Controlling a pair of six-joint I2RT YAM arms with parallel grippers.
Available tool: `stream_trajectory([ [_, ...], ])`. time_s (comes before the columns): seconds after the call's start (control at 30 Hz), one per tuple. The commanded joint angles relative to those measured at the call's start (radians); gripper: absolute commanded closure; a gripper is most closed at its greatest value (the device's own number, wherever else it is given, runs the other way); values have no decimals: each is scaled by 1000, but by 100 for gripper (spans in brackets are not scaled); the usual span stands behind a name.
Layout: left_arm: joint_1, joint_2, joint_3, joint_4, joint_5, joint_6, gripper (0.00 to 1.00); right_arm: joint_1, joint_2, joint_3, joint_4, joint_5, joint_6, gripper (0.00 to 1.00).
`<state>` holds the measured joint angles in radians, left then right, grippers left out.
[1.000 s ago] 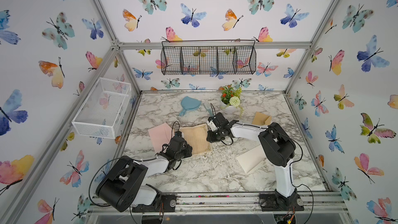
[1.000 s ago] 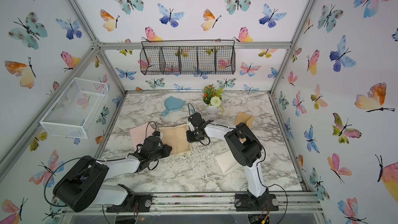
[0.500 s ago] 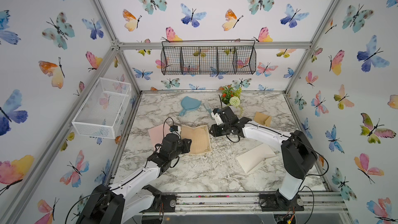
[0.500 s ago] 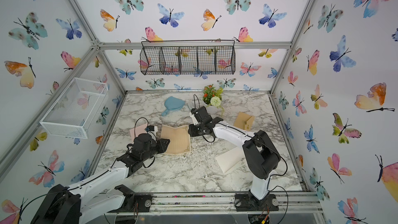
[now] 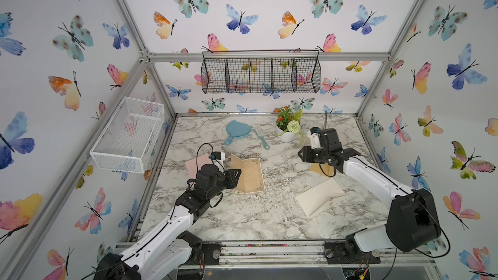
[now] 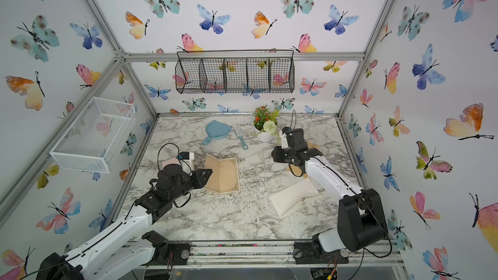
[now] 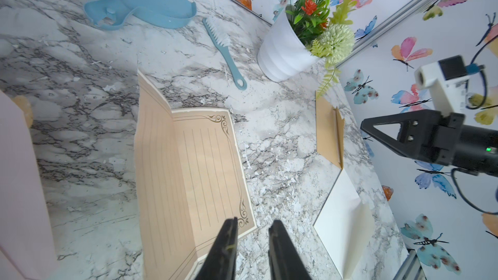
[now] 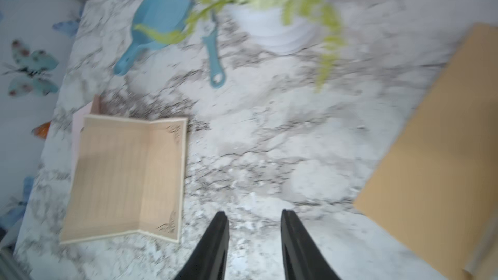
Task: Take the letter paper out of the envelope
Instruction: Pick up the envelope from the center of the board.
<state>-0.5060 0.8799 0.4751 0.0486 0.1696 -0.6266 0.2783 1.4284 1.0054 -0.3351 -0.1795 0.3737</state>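
Cream envelope (image 5: 320,196) lies nearest on the worktop (image 5: 242,216), flap open. Left pincer (image 7: 253,224): 2 fingers slightly apart, empty, raised well above the letter paper (image 5: 249,173). The paper lies opened out and creased, well apart from that envelope. Farther right, the right pincer (image 8: 254,214) is apart and empty, above bare marble.

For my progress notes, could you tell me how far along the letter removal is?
Done: the letter paper lies unfolded on the table, wholly exposed. In hand: nothing; the left gripper and right gripper are open and empty. Left: apparently nothing.
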Motion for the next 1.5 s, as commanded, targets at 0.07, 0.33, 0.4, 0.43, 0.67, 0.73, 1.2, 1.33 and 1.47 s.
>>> stream_trajectory([
  [0.07,-19,-2,47,26,72,-23,73,-67,0,-25,-115,205,-49,41],
  [0.33,-44,5,52,16,61,-21,74,-93,152,-7,-133,471,60,23],
  [0.4,-44,-10,39,8,58,-20,73,-95,192,-11,-136,518,79,22],
  [0.43,-43,-15,34,5,58,-20,73,-98,211,-11,-134,528,81,22],
  [0.67,-45,-15,16,7,61,-25,73,-127,317,24,-90,511,69,23],
  [0.73,-45,-21,12,7,62,-25,73,-143,329,27,-77,491,56,25],
  [1.2,-45,-28,0,17,57,-38,73,-183,297,-34,1,453,-21,94],
  [1.33,-45,-30,-5,20,54,-39,73,-183,262,-60,10,456,-34,98],
  [1.47,-45,-29,-4,24,54,-42,73,-183,205,-78,3,457,-42,98],
])
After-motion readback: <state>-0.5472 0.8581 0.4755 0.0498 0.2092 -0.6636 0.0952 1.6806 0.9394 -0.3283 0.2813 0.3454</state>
